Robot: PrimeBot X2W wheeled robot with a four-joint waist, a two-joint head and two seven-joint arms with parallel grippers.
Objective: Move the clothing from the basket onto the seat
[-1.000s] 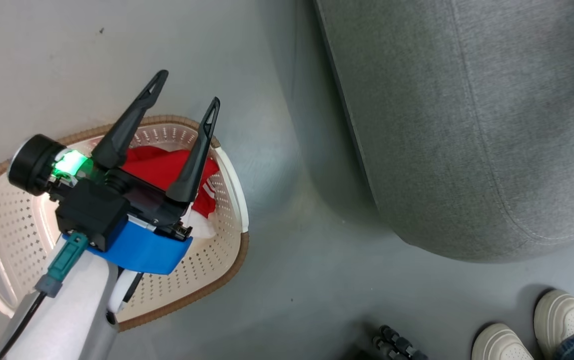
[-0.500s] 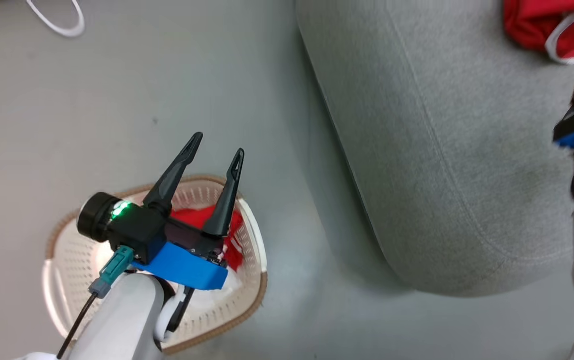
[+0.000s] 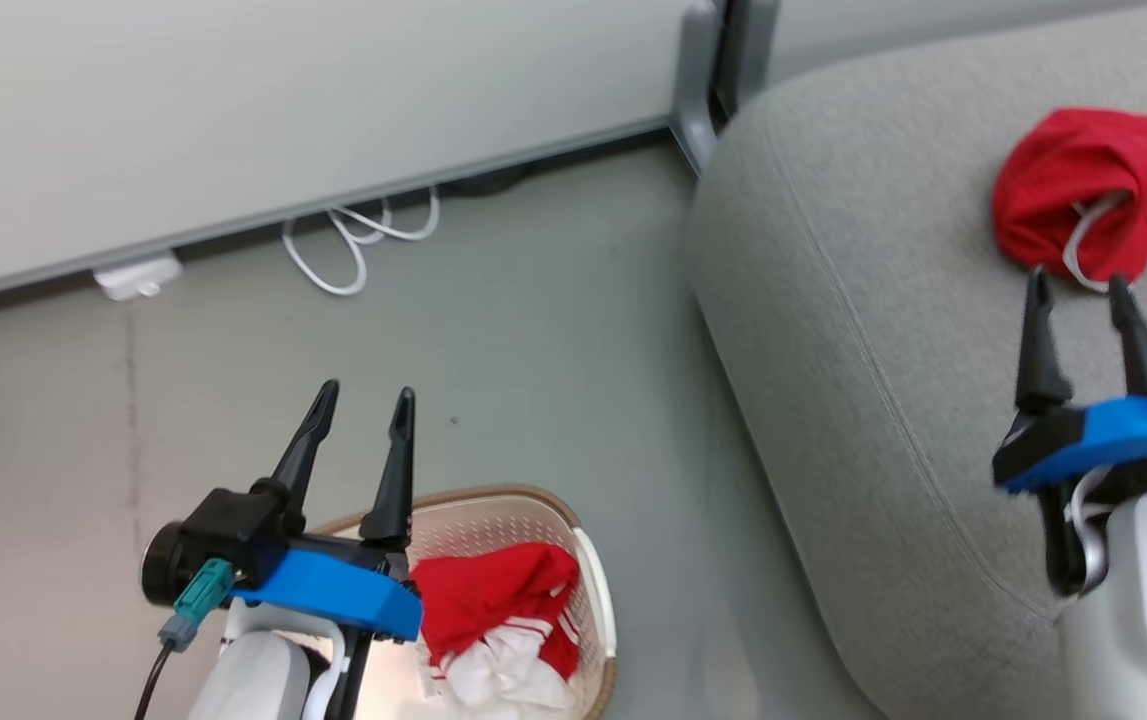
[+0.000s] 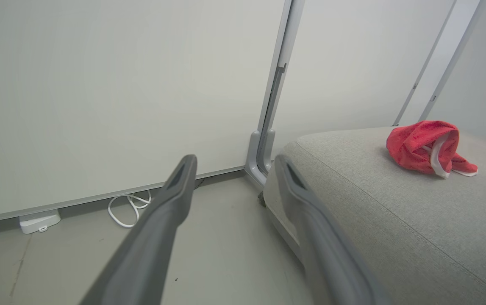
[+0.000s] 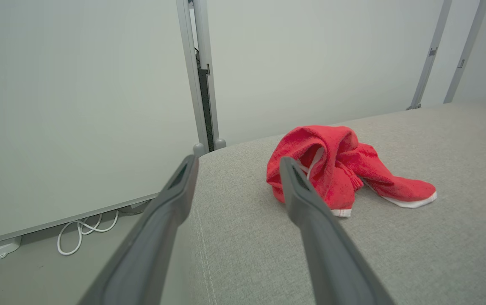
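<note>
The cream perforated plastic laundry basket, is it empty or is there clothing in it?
Not empty: the cream perforated basket holds a crumpled red-and-white garment.

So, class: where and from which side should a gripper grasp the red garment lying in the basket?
Probably pinch the garment at its bunched red fold, from straight above: it lies crumpled, red fold uppermost, and the basket walls block the sides.

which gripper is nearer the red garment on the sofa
Right. The right gripper is just short of the red garment; the left gripper is far off, by the basket.
</note>
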